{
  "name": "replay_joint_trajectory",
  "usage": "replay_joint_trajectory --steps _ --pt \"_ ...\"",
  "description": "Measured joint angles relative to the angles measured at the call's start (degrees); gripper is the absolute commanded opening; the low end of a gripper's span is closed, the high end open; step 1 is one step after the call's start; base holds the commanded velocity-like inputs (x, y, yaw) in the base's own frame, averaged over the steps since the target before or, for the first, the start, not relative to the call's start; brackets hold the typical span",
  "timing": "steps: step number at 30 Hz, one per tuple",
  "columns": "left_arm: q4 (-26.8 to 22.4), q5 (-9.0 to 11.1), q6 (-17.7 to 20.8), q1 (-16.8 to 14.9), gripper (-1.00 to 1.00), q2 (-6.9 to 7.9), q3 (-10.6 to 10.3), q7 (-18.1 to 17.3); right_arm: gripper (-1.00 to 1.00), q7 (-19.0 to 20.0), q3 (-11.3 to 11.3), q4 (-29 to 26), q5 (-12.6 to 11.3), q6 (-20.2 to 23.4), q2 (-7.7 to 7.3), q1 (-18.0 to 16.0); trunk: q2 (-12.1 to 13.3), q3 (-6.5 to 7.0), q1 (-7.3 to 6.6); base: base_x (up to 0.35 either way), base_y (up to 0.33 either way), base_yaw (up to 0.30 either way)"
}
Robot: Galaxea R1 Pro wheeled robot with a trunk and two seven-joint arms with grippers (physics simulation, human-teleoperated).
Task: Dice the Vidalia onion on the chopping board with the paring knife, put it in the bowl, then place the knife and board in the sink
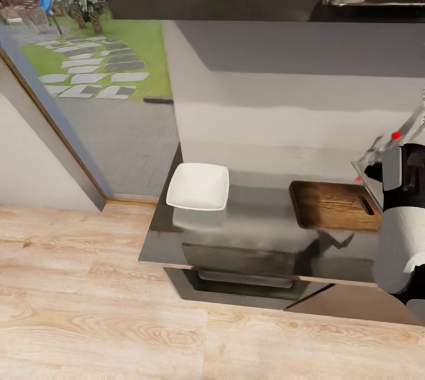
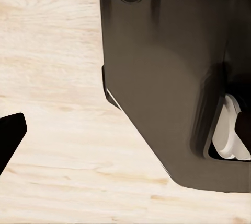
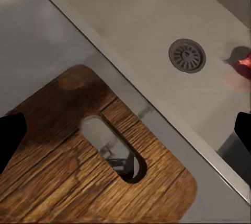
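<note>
The onion (image 3: 244,65) lay in the sink (image 3: 157,20) near the drain (image 3: 186,55). The board (image 1: 335,205) sat beside it on the grey countertop (image 1: 260,226), the bowl (image 1: 198,186) farther left. The right gripper (image 3: 125,135) hung spread wide above the board; the left's spread I couldn't tell. Pale wood floor (image 1: 77,309) lay below.

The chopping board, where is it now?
In the head view the chopping board lies on the countertop, right of the bowl and beside the sink.

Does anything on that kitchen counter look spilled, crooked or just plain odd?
Nothing stands out. The white bowl sits upright and empty on the countertop, and the chopping board lies flat beside the sink.
</note>
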Motion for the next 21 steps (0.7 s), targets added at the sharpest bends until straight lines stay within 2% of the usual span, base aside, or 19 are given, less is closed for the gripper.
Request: replay_joint_trajectory --steps 4,10,15,21 --pt "0.0 0.0 0.0 0.0 1.00 -0.01 0.0 0.0 1.00 1.5 0.3 0.3 0.1 0.0 0.00 0.0 0.0 0.00 0.00 -0.328 -0.010 0.000" --pt "0.0 0.0 -0.2 0.0 1.00 -0.08 0.0 0.0 1.00 3.1 2.4 1.1 0.1 0.0 0.03 0.0 0.0 0.00 0.00 -0.327 -0.099 0.000" --pt "0.0 0.0 -0.4 0.0 1.00 -0.24 0.0 0.0 1.00 3.4 3.1 2.0 0.1 -0.1 0.06 0.0 0.0 0.00 -0.01 -0.226 -0.233 0.000" --pt "0.0 0.0 -0.9 0.0 1.00 -0.43 0.0 0.0 1.00 7.1 6.3 2.3 0.1 -0.1 0.05 0.0 0.0 0.00 -0.02 -0.149 -0.291 0.000"
